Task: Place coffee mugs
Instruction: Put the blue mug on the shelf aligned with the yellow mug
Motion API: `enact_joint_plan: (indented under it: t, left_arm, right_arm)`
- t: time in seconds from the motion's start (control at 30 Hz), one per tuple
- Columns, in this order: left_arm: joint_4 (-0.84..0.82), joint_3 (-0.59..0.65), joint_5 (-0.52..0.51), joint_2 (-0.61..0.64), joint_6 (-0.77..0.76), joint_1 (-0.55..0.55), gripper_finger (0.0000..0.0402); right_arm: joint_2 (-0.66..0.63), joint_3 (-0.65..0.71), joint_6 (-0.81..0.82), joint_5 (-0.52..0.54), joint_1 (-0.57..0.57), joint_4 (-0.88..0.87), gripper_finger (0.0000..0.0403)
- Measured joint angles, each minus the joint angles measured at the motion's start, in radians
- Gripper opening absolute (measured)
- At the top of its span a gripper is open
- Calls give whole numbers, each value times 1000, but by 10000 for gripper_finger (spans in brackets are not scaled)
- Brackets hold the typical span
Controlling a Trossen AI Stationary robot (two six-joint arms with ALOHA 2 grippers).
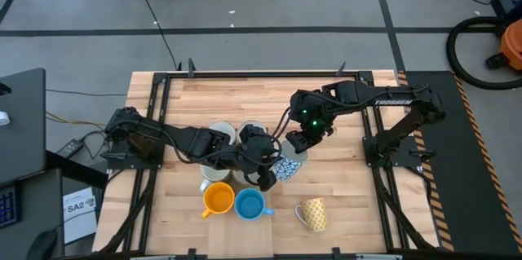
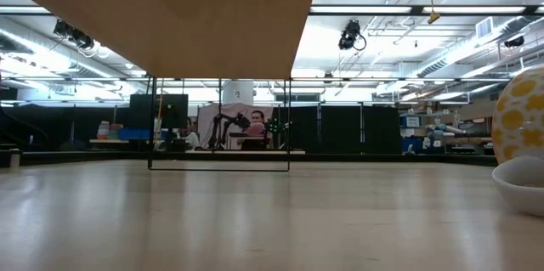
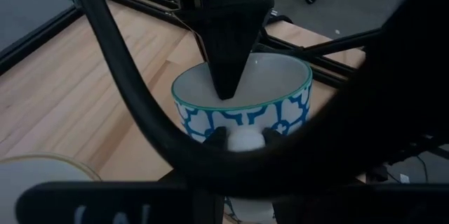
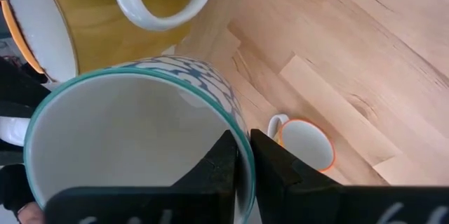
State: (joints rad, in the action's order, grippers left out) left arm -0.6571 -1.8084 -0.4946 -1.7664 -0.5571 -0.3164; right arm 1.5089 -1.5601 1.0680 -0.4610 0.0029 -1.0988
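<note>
Closest to us, the right gripper (image 4: pixel 242 157) pinches the rim of the blue-and-white patterned mug (image 4: pixel 140 140), one finger inside the wall and one outside, jaws narrow on the ceramic. The left gripper (image 3: pixel 242 134) faces the same mug from the other side, its jaws narrow around the white handle and seemingly touching it. Seen from above, the mug is near the middle of the table (image 1: pixel 351 203); its base is held well clear of the wood.

We judge it stiff, glazed and slippery, moderately heavy for a rim pinch, and liable to chip if knocked; the handle gives the surer hold, since a thin wall may swivel between pads.

Around it, from above: the white mugs (image 1: pixel 222 134) stand at ten o'clock, close to the left arm; the orange mug (image 1: pixel 217 199) and blue mug (image 1: pixel 249 204) stand together at seven to eight o'clock; the yellow patterned mug (image 1: pixel 312 213) lies at five o'clock, apart. We reckon the neighbours at seven leave little room that way.
</note>
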Motion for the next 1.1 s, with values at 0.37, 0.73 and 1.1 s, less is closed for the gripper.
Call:
enact_joint_plan:
  t: [0.37,0.73,1.1]
  left_arm:
    - [4,0,-2,-1,4,0,80]
    - [4,0,-2,-2,3,1,80]
    - [0,0,-6,-3,-1,2,80]
  right_arm:
    - [0,-2,-7,5,0,-8,58]
    - [0,-3,-21,9,1,-8,95]
    - [0,-3,-19,-4,1,-15,122]
